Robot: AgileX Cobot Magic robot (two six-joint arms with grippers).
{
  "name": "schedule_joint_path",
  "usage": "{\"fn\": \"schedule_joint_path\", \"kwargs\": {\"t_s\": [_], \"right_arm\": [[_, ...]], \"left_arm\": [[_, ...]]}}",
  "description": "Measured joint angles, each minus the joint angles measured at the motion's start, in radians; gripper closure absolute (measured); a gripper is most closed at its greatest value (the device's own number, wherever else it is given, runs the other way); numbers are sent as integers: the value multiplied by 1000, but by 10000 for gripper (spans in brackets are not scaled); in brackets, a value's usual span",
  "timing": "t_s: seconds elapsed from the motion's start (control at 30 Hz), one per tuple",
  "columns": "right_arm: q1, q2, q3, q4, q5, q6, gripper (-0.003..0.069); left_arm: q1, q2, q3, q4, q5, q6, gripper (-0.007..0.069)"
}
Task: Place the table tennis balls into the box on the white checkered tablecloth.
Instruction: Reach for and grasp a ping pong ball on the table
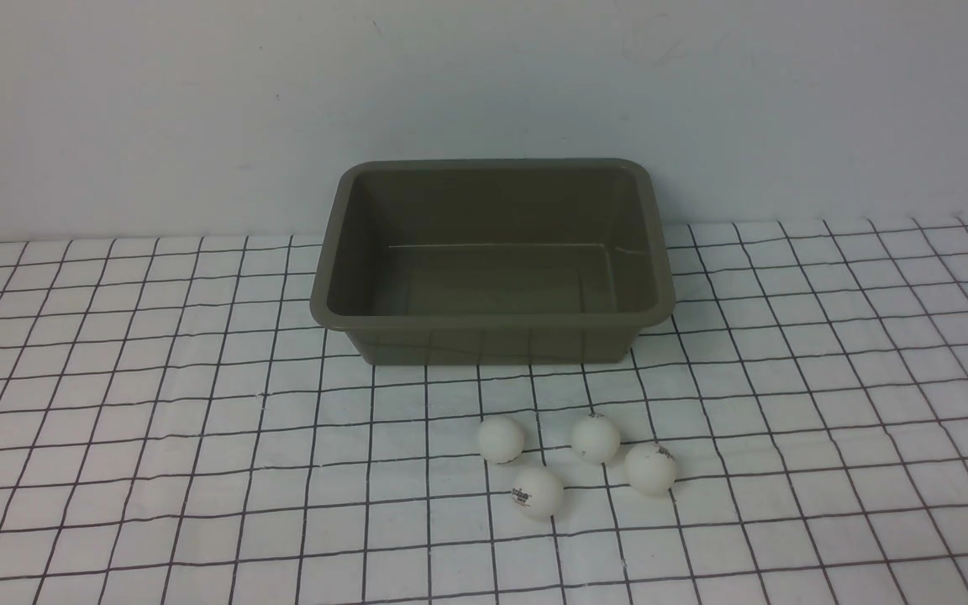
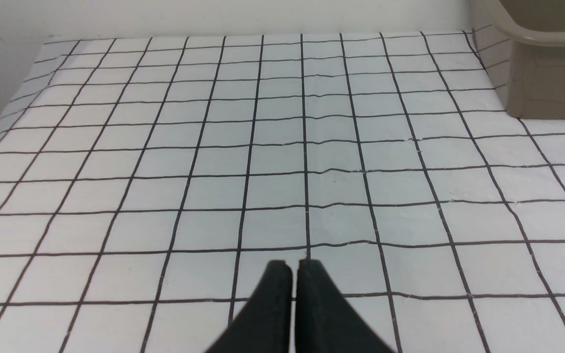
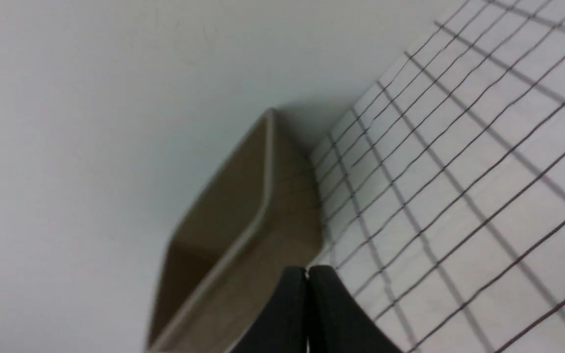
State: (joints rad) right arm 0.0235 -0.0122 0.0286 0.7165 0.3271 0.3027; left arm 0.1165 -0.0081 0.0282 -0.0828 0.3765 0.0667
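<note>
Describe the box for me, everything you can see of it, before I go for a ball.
The box is a lidless rectangular tub, olive-brown, plastic-looking, with rounded corners, flared rim and sloping walls. It sits upright and empty on the white checkered tablecloth, close to the wall. Only the cloth visibly touches it; the table tennis balls lie in front, apart.

This looks like a robot test bench in a lab. A cloth (image 1: 114, 420) with a black grid is spread flat and runs up to a plain, pale wall (image 1: 198, 101), and the props on it are staged: a box (image 1: 492, 322) and four balls (image 1: 538, 491) near it. The black left gripper (image 2: 295, 267) and right gripper (image 3: 308, 269), each with its fingers pressed together, show in the wrist views.
</note>
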Motion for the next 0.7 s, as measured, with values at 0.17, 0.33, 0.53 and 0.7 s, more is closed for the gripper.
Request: {"fn": "schedule_joint_path", "kwargs": {"t_s": [0.17, 0.33, 0.53, 0.7], "right_arm": [[0, 0, 0, 177, -23, 8, 669], [0, 0, 0, 264, -47, 17, 669], [0, 0, 0, 283, -39, 16, 669], [0, 0, -5, 279, -31, -104, 669]], "left_arm": [[0, 0, 0, 0, 0, 0, 629], [0, 0, 0, 0, 0, 0, 629], [0, 0, 0, 0, 0, 0, 629], [0, 0, 0, 0, 0, 0, 629]]}}
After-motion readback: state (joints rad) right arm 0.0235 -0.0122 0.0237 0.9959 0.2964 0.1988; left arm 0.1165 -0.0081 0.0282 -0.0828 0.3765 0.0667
